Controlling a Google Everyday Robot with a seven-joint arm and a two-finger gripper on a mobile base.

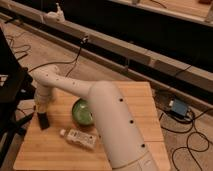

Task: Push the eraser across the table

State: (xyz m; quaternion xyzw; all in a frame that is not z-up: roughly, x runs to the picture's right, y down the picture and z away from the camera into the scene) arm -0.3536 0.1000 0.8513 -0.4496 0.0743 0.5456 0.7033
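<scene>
The eraser (43, 121) is a small black block lying near the left edge of the light wooden table (60, 150). My gripper (42, 111) hangs at the end of the white arm, straight above the eraser and touching or almost touching its top. The arm reaches from the lower right across the table and hides much of its middle.
A green bowl (81, 112) sits right of the eraser, partly behind the arm. A white tube with a label (80, 137) lies in front of the bowl. Cables run over the floor on both sides, and a blue box (178, 106) lies on the right.
</scene>
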